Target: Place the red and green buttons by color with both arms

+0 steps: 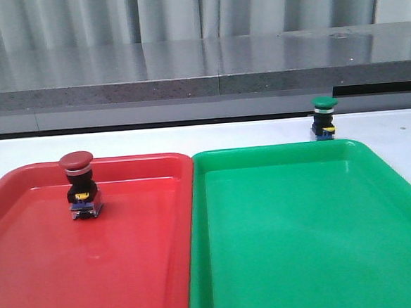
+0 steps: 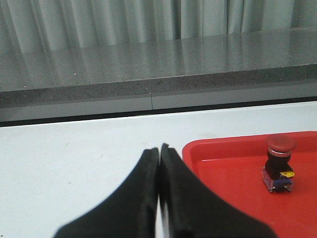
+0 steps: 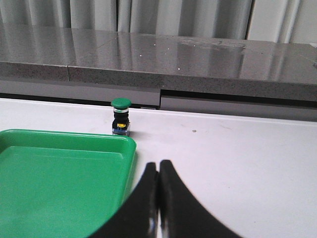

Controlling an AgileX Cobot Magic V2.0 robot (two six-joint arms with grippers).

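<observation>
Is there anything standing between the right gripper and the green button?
Nothing visible. In the right wrist view, only bare white table lies between the shut right gripper and the green button, which stands just beyond the green tray's far rim.

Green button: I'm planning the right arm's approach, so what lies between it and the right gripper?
In the right wrist view, only bare white table separates the shut right gripper from the green button; the green tray sits beside that path.
</observation>
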